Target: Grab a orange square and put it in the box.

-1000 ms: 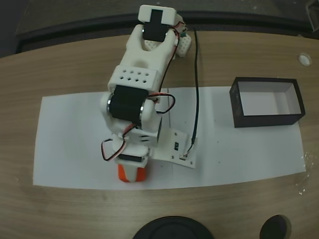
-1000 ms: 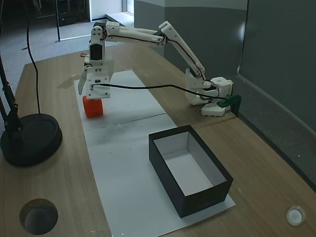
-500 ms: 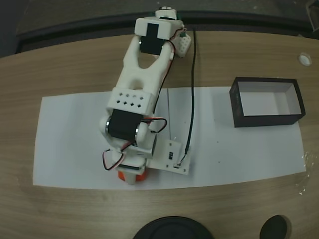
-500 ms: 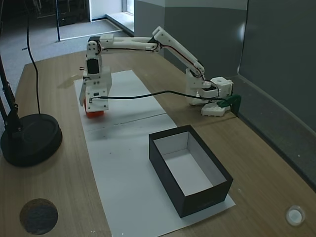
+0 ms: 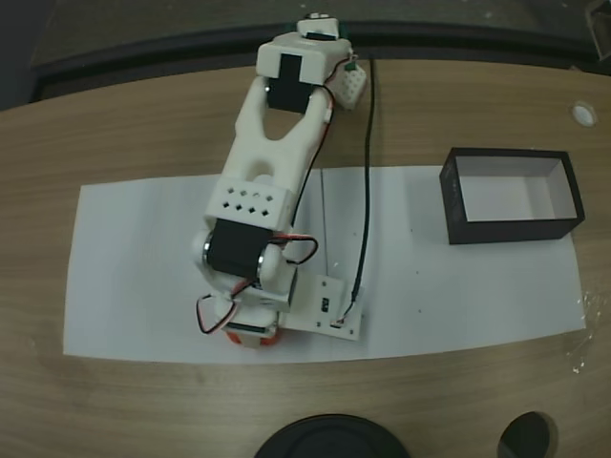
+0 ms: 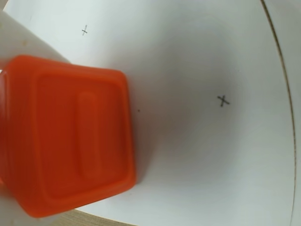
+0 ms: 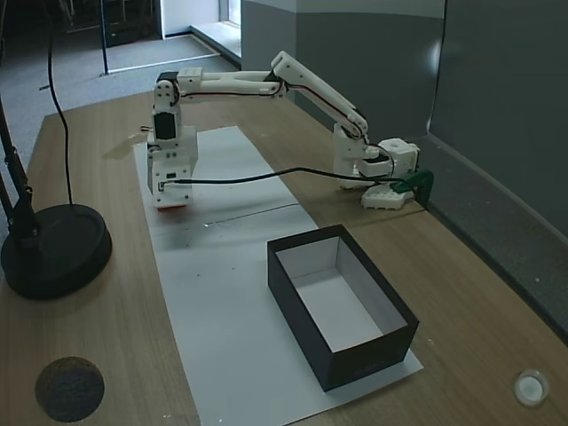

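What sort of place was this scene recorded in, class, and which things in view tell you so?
Probably an office or lab room set up for robot practice: a small white robot arm fixed to a wooden table, a sheet of white paper marked with small crosses as a work mat, and grey partition walls behind.

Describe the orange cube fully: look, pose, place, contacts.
The small bright orange cube looks like glossy moulded plastic, with rounded edges and a raised bar inside a recessed panel on its upper face. It sits flat on the white paper sheet near the sheet's edge, with wood just beyond. A white finger lies beside it; contact is unclear. In a fixed view the gripper covers most of it.
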{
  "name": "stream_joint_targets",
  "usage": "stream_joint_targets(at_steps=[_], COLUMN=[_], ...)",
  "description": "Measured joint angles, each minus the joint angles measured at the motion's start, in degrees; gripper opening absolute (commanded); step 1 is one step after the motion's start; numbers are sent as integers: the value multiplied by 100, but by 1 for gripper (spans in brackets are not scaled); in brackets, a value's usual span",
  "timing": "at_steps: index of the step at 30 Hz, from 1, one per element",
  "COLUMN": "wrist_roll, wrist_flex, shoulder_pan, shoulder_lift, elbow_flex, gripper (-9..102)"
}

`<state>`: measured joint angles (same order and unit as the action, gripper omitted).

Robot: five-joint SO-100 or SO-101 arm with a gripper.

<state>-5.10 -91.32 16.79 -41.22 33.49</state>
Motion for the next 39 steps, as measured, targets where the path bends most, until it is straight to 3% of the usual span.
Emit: stream_joint_targets(at_steps=[5,10,19,27,39], wrist_roll=[-9,-9,-9,-141,-316], wrist_flex=[-703,-809,-809,-765,-158], shoulder_pan=[-396,-1266,-3911,-5810,-6460], shoulder_lift=[-237,-1512,-4298,-5265,-5335], elbow_flex=[-167,-105,2021,3542,3718], gripper=[8,9,9,9,9])
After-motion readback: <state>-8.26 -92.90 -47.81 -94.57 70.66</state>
